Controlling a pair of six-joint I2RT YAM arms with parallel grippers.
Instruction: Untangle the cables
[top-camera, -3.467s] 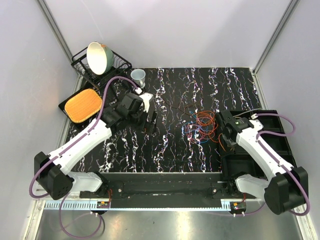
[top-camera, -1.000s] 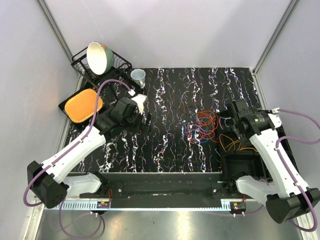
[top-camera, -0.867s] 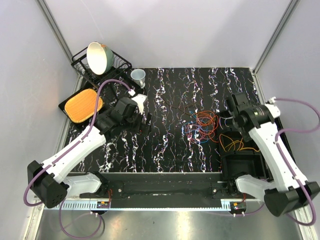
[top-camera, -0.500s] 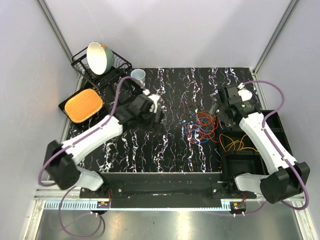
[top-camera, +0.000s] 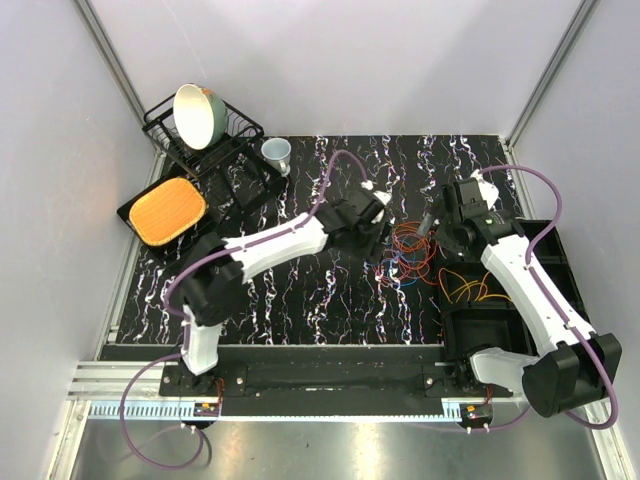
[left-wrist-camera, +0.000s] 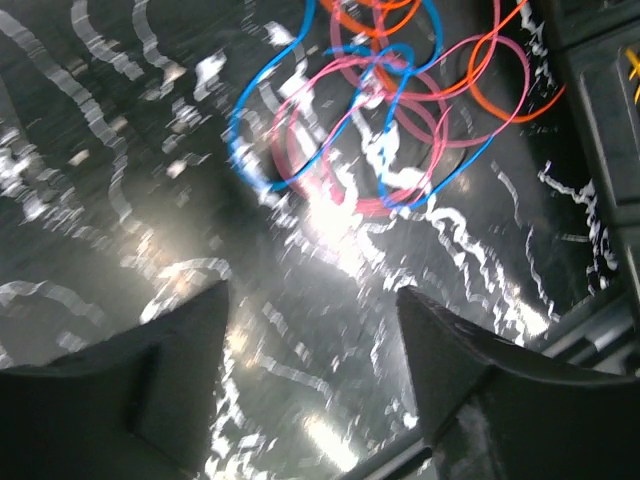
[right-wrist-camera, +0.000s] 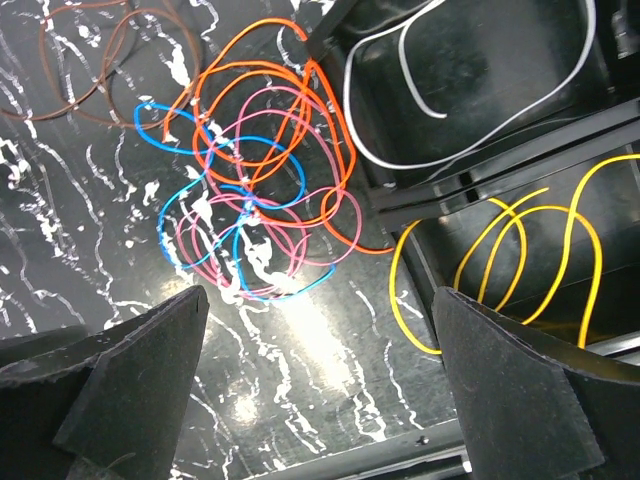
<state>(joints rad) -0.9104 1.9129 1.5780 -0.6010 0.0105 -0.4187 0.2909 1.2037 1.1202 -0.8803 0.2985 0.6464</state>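
Black marbled table (top-camera: 300, 290) spreads between pale walls, and you find the cables (top-camera: 405, 250) in a loose heap right of centre, just beside the black bins (top-camera: 490, 325) at the right edge. Blue, pink and orange loops cross one another there, and the orange ones on the right reach the bins' rim. A brown cable (right-wrist-camera: 95, 60) lies in thin loops on the table at the heap's far left. A white cable (right-wrist-camera: 440, 110) sits alone in the farther compartment, and a yellow cable (right-wrist-camera: 520, 235) lies in the next compartment nearer you, one loop hanging out over the left rim. Your left gripper (left-wrist-camera: 312, 290) hangs over the table at the heap's left side, jaws wide apart with only bare table between them. Its view is blurred, but blue and pink loops show just beyond the fingertips. Your right gripper (right-wrist-camera: 320, 292) hovers at the heap's far right, by the bins' edge, likewise spread wide and holding nothing; the heap lies beyond its fingers, not between them. From above, the two grippers face each other across the far part of the heap, near one another but not touching. At the far left corner you have a wire rack (top-camera: 240, 130) with a green bowl (top-camera: 197, 115) propped in it, a pale cup (top-camera: 277, 152) beside the rack, and nearer, a dark tray (top-camera: 133, 212) holding an orange mat (top-camera: 167, 210).
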